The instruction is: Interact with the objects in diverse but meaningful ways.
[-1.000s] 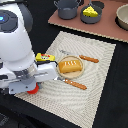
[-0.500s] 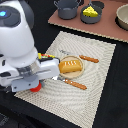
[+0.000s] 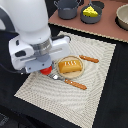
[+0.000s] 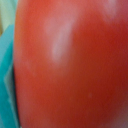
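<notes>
Red round toy tomato [image 4: 70, 65] fills the wrist view; the claw, partly open, holds it, beside the golden bread loaf [image 3: 70, 66].

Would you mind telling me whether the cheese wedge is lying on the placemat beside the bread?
No, the cheese wedge sits in a dark bowl off the placemat, far from the bread.

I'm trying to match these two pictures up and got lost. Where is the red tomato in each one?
Exterior view: only a sliver of the red tomato shows, under the robot's hand at the placemat's edge, to that view's left of the bread loaf.
Wrist view: the tomato fills nearly the whole picture, very close to the camera.
Shared landmark: the tomato itself; nothing else is recognisable in both.
</notes>
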